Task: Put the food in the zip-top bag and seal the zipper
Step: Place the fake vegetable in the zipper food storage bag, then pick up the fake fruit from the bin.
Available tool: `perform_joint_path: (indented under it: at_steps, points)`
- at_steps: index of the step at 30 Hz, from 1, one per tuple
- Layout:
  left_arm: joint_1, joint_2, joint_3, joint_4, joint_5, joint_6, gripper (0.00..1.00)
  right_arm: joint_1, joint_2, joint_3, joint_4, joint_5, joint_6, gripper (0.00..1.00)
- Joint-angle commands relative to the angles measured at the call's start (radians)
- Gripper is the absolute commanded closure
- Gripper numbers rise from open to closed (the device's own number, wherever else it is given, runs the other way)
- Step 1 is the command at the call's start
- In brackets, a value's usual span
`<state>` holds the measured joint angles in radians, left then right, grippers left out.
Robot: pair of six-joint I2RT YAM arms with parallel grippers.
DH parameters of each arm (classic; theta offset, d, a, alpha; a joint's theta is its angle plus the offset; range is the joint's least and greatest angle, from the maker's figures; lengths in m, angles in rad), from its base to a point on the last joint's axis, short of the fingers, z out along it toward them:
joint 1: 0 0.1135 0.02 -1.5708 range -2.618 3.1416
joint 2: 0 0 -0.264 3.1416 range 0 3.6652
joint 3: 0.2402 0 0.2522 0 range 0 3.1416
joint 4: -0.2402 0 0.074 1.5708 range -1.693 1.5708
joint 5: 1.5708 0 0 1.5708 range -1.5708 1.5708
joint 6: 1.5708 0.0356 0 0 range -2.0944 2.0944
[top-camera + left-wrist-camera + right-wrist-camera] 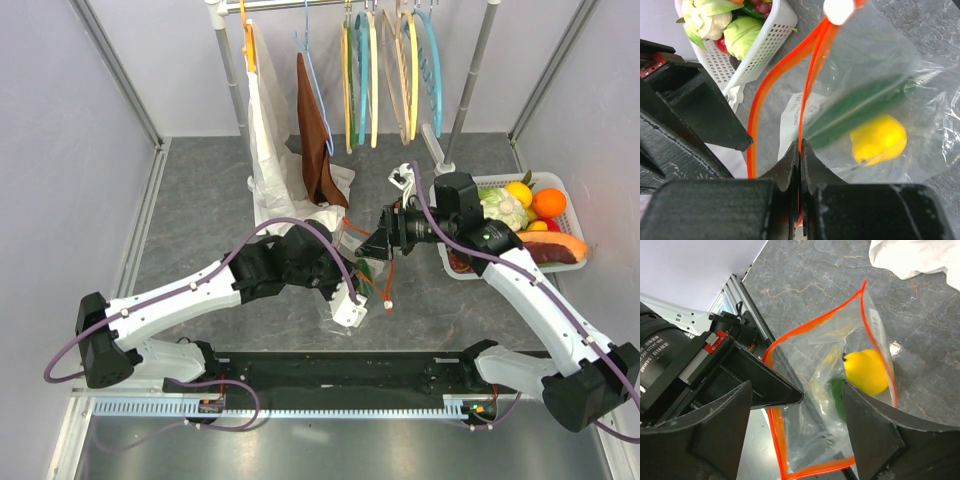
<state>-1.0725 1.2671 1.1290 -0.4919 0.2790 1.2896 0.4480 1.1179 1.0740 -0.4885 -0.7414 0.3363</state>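
The left pincer (799, 150) pinches the orange zipper (811, 75) of the bag (875, 65); the right pincer (795, 405) gapes open. It should slide along slowly, squeezing tight.

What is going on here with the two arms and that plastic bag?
The left gripper is shut on one side of the bag's zipper, and the mouth gapes open. The right gripper hovers open just above it. A yellow fruit and a cucumber are already inside. An orange sits in the basket, and the zipper is not yet sealed.
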Motion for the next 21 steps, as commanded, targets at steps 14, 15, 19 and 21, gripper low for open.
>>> perform_joint_path:
  at_steps: [14, 15, 19, 21]
  points:
    - [0.003, -0.031, 0.0, -0.002, 0.015, 0.005, 0.98, -0.438, 0.066, 0.483, -0.269, -0.151, -0.164, 0.15]
    - [0.005, -0.031, -0.001, -0.002, 0.017, 0.005, 0.98, -0.566, 0.062, 0.492, -0.324, -0.255, -0.198, 0.15]
    - [0.005, -0.028, -0.011, 0.003, 0.025, 0.01, 0.98, -0.781, 0.086, 0.51, -0.548, -0.424, -0.391, 0.15]
    - [0.005, -0.026, -0.014, 0.009, 0.038, 0.01, 0.98, -0.842, 0.117, 0.537, -0.69, -0.418, -0.494, 0.15]
